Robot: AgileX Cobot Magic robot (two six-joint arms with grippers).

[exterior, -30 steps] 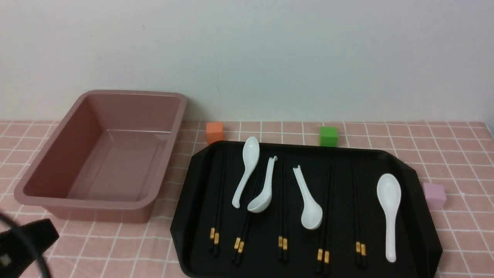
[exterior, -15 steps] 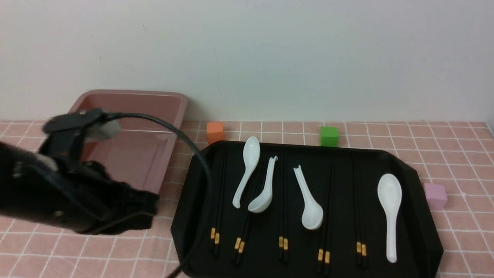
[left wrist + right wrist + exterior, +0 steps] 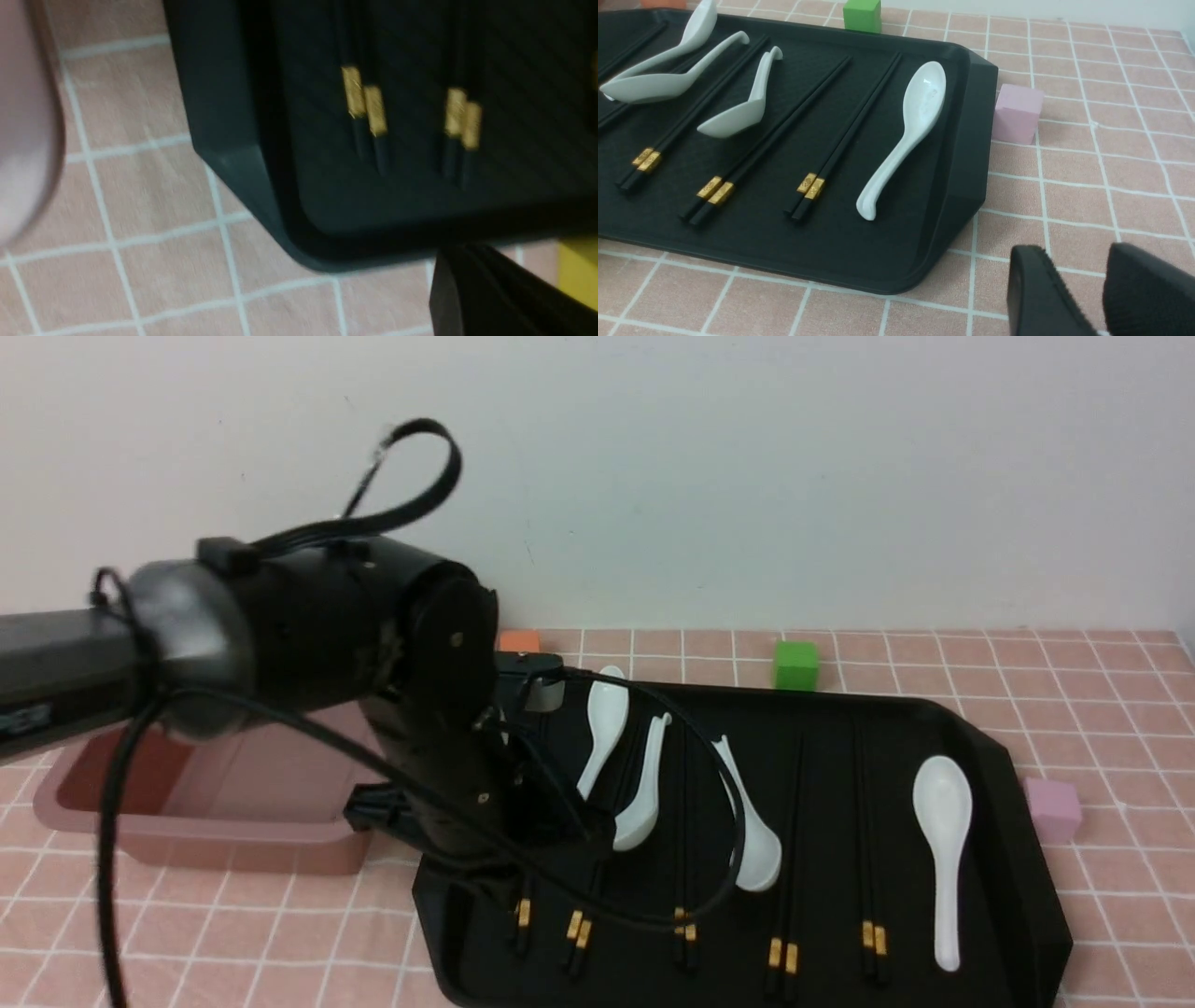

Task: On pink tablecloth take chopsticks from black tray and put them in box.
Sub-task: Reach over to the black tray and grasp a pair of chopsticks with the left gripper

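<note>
Down at the near left corner of the black tray (image 3: 990,747), hovering with the left gripper (image 3: 504,847) over the gold-banded thick ends of the leftmost chopsticks (image 3: 524,915). Almost closed: buried under the wrist in the front view, but with dark fingers (image 3: 481,289) showing faintly at the edge of the blurred left wrist view. No sign of anything held. Off the tray's near right corner, waiting low over the pink tablecloth (image 3: 1111,154) with the right gripper (image 3: 1078,261), fingers a little apart and empty.

Judging the coming move: closing on that leftmost pair, just beneath and slightly ahead of the left gripper, laid lengthwise near to far with bands toward the robot. Best left to the left arm (image 3: 308,635), nearer both to the pair and to the box (image 3: 187,835) just left of the tray. Five pairs in all, side by side across the tray floor; box interior mostly hidden behind the arm.

Further in, four white spoons (image 3: 941,859) scattered among the pairs, one of them (image 3: 644,803) lying across the second pair and likely to be nudged by a wide grasp. Leftmost pair apparently free of spoons, though partly covered by the arm. Just beside the right rim, a pink cube (image 3: 1053,807); beyond the far rim, toward the wall, an orange cube (image 3: 518,640) and a green cube (image 3: 795,665).
</note>
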